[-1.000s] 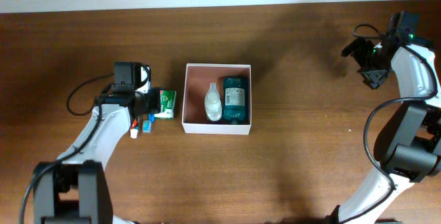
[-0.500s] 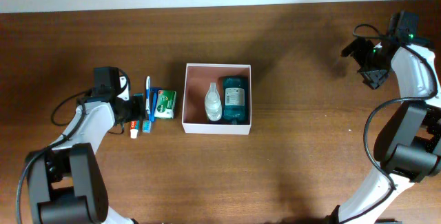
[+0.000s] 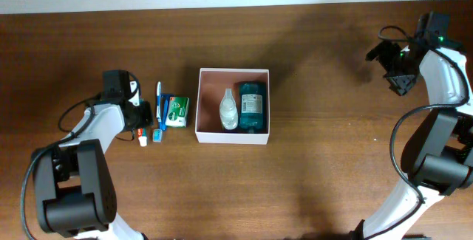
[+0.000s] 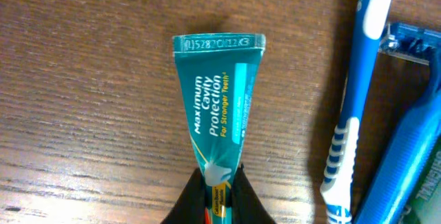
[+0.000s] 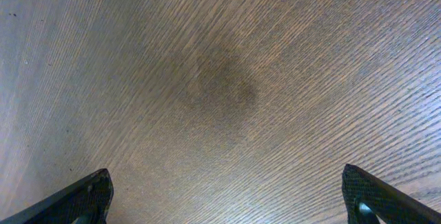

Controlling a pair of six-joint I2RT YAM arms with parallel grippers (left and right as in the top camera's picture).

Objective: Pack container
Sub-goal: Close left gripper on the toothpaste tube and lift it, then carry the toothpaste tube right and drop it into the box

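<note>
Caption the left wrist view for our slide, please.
Left pincer shut on a teal toothpaste tube, beside a blue toothbrush on the wooden table.

Left jaws clamped tight; right jaws spread wide.

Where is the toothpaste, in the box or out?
Out. The toothpaste lies flat on the table, left of the box, pinched in the left gripper.
</note>
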